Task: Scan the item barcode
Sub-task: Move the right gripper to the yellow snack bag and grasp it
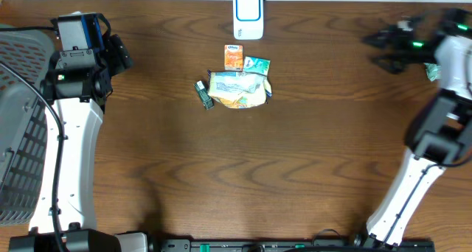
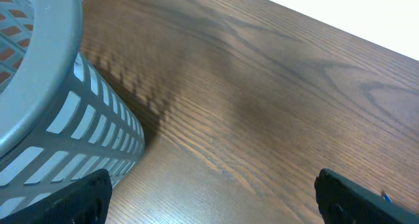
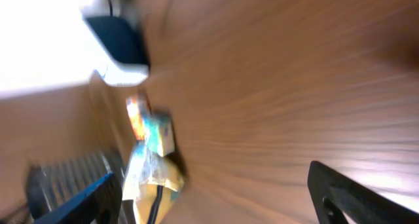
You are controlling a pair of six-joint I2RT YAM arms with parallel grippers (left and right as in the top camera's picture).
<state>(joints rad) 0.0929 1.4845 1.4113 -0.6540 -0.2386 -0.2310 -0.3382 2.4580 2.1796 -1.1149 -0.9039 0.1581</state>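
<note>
"So, where are the goods?"

"Heaped mid-counter (image 1: 221,171): a yellow bag (image 1: 237,91), with a small dark pack (image 1: 203,94) at its left. An orange box (image 1: 234,57) and a teal packet (image 1: 257,64) lie between the bag and the scanner (image 1: 248,15) at the far edge."

"And the hands?"

"Both spread, holding nothing. The left hand (image 2: 209,204) hangs beside the basket (image 2: 78,132), and the right hand (image 1: 377,49) is far right, well apart from the heap."
</note>
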